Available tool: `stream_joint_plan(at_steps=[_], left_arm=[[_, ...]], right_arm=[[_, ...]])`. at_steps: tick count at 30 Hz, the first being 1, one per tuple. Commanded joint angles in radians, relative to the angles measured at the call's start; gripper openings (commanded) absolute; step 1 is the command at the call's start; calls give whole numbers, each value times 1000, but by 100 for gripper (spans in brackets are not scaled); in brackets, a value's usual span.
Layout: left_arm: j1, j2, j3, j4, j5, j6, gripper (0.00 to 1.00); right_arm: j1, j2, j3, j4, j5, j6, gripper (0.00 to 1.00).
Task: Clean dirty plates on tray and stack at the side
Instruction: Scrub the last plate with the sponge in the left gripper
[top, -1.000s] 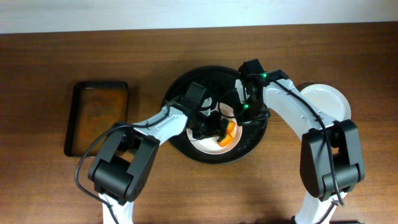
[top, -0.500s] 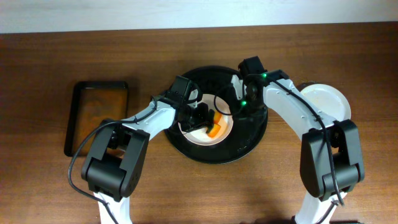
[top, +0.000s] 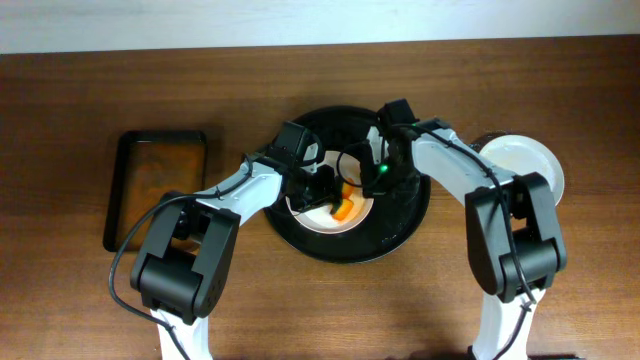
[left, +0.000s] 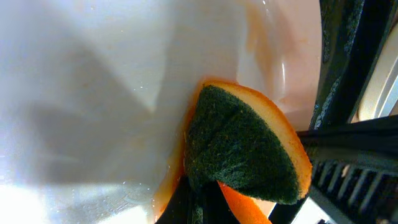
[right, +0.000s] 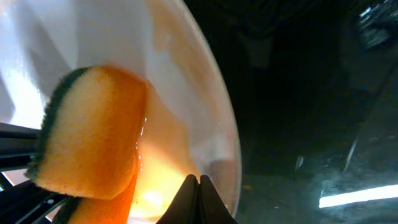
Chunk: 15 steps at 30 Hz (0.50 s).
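- L gripper (top: 322, 190): clamped on the sponge (left: 249, 149), orange side pressed to the plate (top: 320, 222) right under its fingers.
- R gripper (top: 384, 176): tips pinched together on the plate's rim, apparently steadying it. The sponge sits just ahead of its fingers.
- Plate lies inside the tray (top: 390, 238), btwn both grippers. An orange film (right: 168, 155) is on the surface beside the sponge, so prob. mid-scrub, not clean yet.
- Second plate (top: 525, 165) sits outside the tray, well off to the R gripper's outer side. Likely the stack spot.
- Risk: R pinch is thin & the rim looks wet. A hard sponge push toward it could slip the plate free or tip it vs. the tray wall.
- Risk: sponge is squashed. Sideways drag may twist it out of L's fingers.
- Risk: grippers are v. close. A long stroke could knock L into R.
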Motion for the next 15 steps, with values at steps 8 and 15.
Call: stream_joint_plan(at_steps=[8, 15], left_arm=[[124, 12, -12, -16, -228, 19, 1], [148, -124, 23, -28, -82, 62, 1]], right_arm=[[4, 17, -17, -58, 78, 54, 4], [4, 14, -13, -66, 77, 53, 10]])
